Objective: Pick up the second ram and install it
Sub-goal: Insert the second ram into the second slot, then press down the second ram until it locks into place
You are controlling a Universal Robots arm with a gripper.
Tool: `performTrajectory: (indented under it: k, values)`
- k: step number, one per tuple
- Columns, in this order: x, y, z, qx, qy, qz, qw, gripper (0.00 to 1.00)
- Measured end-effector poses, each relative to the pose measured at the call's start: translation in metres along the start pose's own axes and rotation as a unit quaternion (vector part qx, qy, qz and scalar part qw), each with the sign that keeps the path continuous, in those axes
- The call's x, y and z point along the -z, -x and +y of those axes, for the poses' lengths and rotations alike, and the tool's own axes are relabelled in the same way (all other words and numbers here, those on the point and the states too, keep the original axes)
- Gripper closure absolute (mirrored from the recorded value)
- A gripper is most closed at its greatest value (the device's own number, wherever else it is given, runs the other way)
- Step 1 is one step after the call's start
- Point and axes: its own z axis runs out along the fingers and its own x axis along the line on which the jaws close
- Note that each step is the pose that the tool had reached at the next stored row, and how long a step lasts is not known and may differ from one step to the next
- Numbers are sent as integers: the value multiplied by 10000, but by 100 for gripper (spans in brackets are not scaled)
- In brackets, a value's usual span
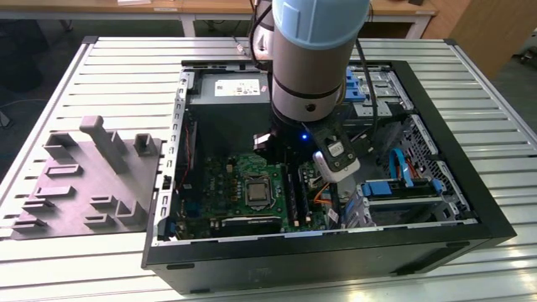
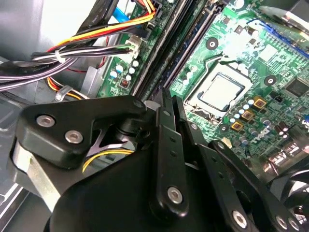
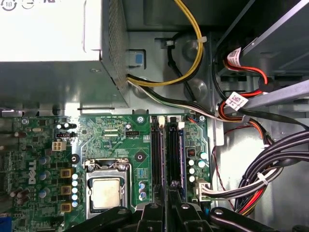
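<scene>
End effector [image 3: 166, 212] directly above second ram [image 3: 181, 159], seated in slot.

Tight quarters inside the case.
Bundled cables [image 3: 270, 169] crowding one side of the claw [image 3: 166, 212]; bare motherboard [image 3: 111, 140] open opposite.

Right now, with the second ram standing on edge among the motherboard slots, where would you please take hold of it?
Probably the upper long edge, pinched across its two flat faces, coming straight down: the second ram stands thin and upright, with slot rails close alongside.
</scene>
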Motion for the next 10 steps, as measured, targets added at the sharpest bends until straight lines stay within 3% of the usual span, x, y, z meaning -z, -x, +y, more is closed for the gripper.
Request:
performTrajectory:
  k: [2,3,10]
  values:
    - [1,0,0,0,-1,0,10000,83]
    - [0,0,0,0,-1,0,10000,89]
    - [1,0,0,0,-2,0,10000,90]
